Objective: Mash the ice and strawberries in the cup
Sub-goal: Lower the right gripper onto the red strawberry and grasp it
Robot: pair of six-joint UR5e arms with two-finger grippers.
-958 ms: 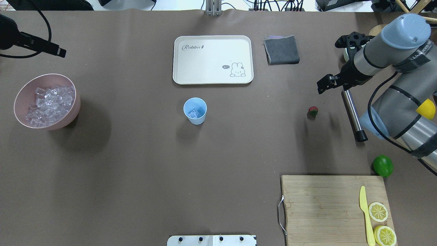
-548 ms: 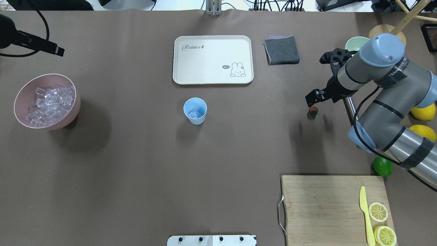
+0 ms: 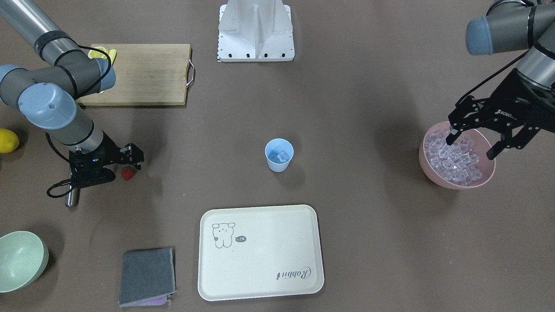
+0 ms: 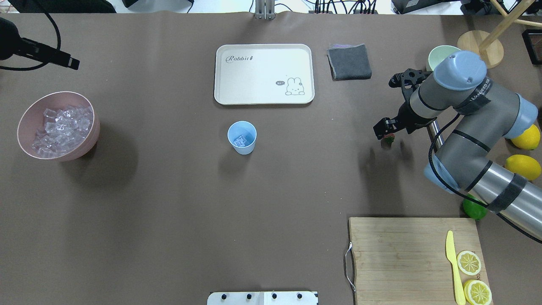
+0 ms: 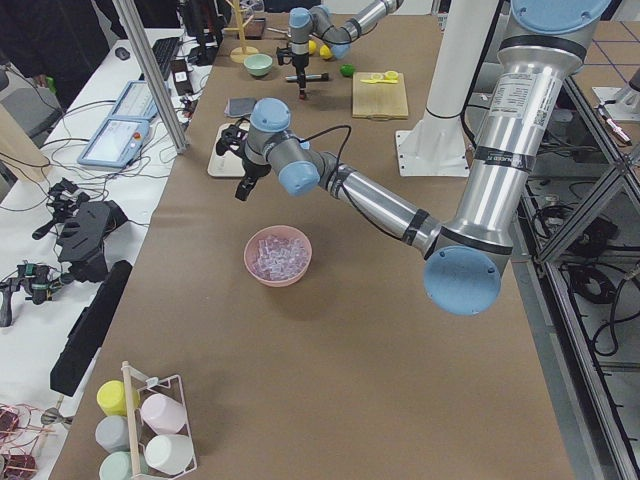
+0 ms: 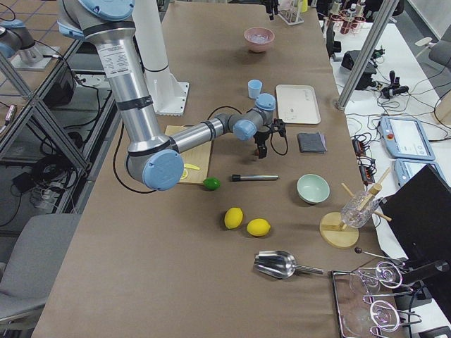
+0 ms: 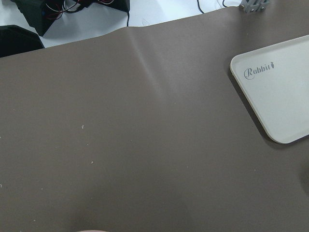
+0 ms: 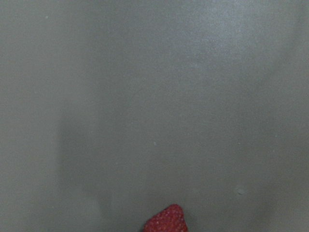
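R gripper (image 3: 123, 167), fingers apart, sits just above strawberry (image 3: 127, 174), nearly straddling it; L gripper (image 3: 472, 141), also spread, well away over ice (image 3: 453, 161).

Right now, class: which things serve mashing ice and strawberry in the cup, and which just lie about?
Job: cup, ice, pink bowl, strawberry, metal rod (probably the masher).
Lying about: tray, grey cloth, cutting board, lime, lemons, green bowl.

- Silver-grey tubes on the left arm (image 3: 511, 21) and right arm (image 4: 470, 140) are capped in pale blue.
- A black cable (image 3: 48, 190) is looped off the right one.
- The left gripper (image 3: 470, 147) is done in black.
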